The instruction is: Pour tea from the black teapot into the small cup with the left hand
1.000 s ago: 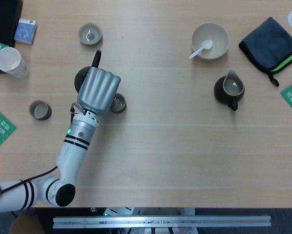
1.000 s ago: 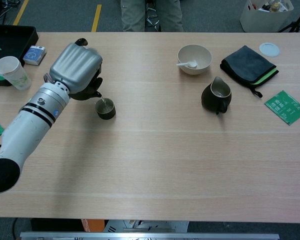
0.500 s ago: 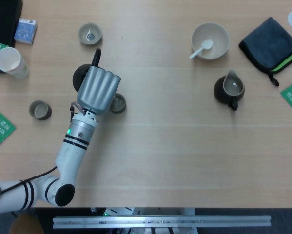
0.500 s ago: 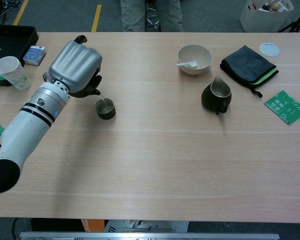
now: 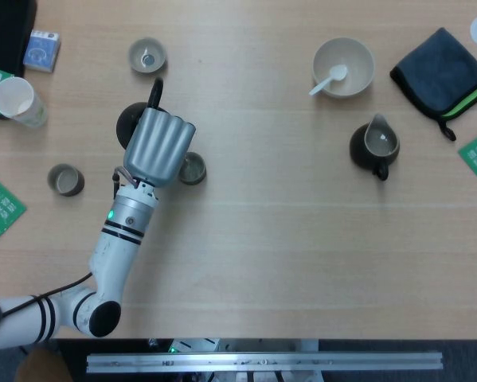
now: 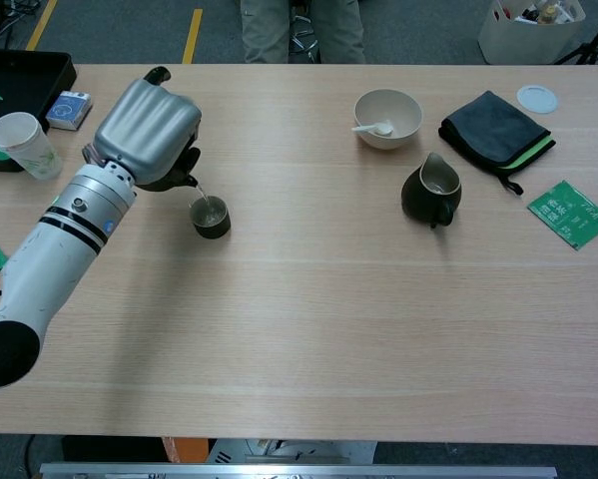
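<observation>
The pour was under way and, by the look of it, near its later part; the left hand gripped the black teapot, its fingers wrapped over the pot so that most of the body was hidden, and held it tilted above the table with the spout just beside and above the small cup; in the chest view a thin pale stream ran from the spout into the cup, whose inside showed a light sheen, so some tea was already in it, though how full it stood could not be told; what seemed left was to finish filling, level the pot and set it down.

The teapot was dark and rounded, with a straight side handle jutting past the hand away from the robot; from the head view only its rim edge and that handle showed; the cup was small, dark and upright, standing on the table just right of the hand; the right hand was in neither view.
</observation>
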{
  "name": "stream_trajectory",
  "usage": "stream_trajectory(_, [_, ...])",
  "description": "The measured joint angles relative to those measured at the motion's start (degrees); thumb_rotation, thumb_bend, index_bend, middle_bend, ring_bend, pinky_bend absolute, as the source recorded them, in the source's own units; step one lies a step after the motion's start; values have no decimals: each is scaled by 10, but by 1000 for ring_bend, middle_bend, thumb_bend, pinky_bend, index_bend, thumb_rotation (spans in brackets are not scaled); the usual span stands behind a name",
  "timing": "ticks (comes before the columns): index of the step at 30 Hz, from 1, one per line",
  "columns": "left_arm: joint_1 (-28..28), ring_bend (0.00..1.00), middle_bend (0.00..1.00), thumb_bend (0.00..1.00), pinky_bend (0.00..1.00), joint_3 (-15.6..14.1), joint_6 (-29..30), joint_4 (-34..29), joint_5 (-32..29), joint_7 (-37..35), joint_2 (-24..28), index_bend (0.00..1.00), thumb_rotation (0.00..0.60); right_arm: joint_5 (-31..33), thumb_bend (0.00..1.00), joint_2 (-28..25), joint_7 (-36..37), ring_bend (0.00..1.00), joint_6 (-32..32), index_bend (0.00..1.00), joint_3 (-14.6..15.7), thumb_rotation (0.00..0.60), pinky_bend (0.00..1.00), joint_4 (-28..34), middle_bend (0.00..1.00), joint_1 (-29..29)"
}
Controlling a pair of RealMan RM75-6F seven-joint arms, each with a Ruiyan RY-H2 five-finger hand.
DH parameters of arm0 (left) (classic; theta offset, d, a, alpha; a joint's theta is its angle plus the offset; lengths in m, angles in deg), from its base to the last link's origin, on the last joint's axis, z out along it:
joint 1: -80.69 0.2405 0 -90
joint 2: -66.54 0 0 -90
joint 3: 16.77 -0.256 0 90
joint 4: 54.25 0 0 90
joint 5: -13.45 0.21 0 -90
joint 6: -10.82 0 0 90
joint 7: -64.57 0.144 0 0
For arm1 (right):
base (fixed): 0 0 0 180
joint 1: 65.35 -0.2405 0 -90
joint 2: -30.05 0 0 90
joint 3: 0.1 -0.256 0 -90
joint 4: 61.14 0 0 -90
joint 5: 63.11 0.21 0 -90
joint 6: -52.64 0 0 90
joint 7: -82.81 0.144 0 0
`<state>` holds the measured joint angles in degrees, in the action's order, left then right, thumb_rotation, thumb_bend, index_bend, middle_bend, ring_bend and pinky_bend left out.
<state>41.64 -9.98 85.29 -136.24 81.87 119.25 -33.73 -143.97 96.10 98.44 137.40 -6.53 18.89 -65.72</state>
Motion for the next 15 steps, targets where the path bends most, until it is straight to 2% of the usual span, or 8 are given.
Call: stream_trajectory(15, [8, 984, 1000, 455, 170, 17, -32, -24, -30, -50, 15, 901, 587, 1, 7, -2, -10, 127, 0, 177, -1, 600, 143, 7, 202, 0])
